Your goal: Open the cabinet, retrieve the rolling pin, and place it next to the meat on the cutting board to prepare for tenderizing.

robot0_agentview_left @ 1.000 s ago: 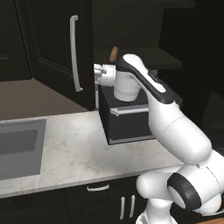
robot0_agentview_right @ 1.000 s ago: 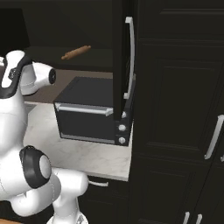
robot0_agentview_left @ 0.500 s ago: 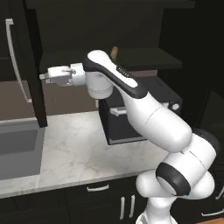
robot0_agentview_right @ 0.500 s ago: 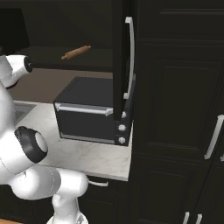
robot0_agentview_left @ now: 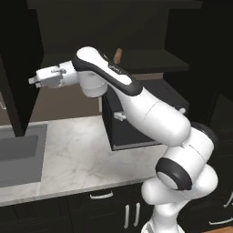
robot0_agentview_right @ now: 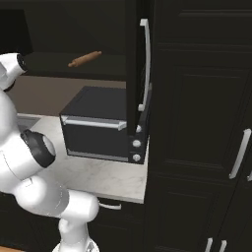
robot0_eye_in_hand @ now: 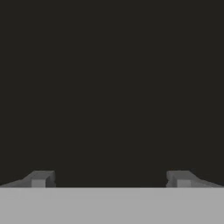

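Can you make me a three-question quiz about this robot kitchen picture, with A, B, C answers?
1. Where is the rolling pin?
A. on the shelf in the open cabinet
B. in the sink
C. in the pincer

2. What colour is the counter?
A. red
B. pale marble
C. green

3. How is the pincer?
A. shut on a spoon
B. shut on the rolling pin
C. open and empty

Answers:
1 A, the brown pin lies on the shelf above the black oven.
2 B, it looks white with grey veins.
3 C, the hand view shows its two fingertips far apart with nothing between them.
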